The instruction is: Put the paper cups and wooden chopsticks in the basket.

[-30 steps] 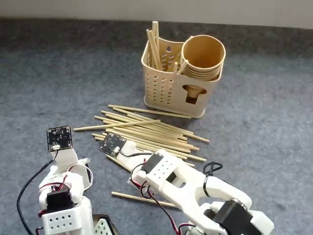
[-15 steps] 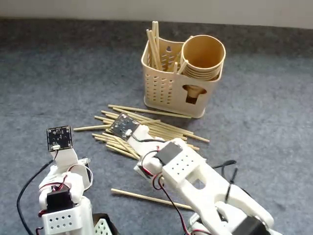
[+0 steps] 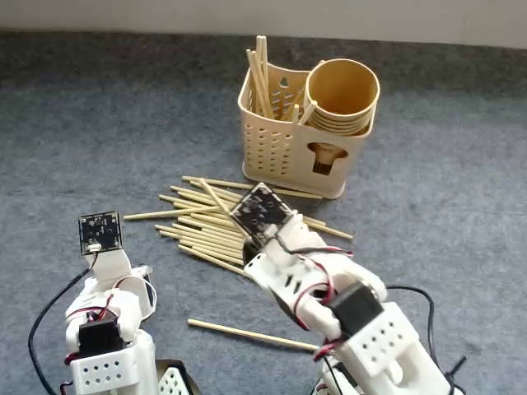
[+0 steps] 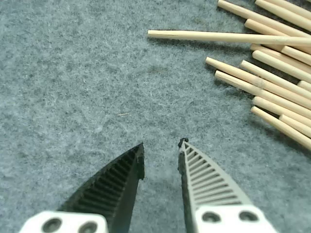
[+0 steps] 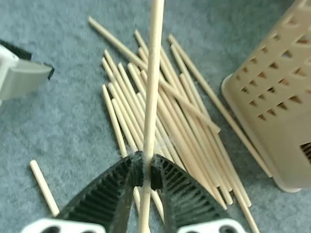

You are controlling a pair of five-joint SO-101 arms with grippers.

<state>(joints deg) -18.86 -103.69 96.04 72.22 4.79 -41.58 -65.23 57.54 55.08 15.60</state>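
Chopstick (image 5: 155,73) pinched in right gripper (image 5: 146,171) — above the pile (image 5: 171,121).

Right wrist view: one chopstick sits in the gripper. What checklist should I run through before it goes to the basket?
1. Right gripper shut on the held chopstick: ok.
2. Just one stick between the jaws: ok.
3. Held chopstick lifted clear of the pile: cannot tell.
4. Basket upright, chopstick compartment open on top: ok.
5. Left gripper open over bare carpet, likely off the route: ok.
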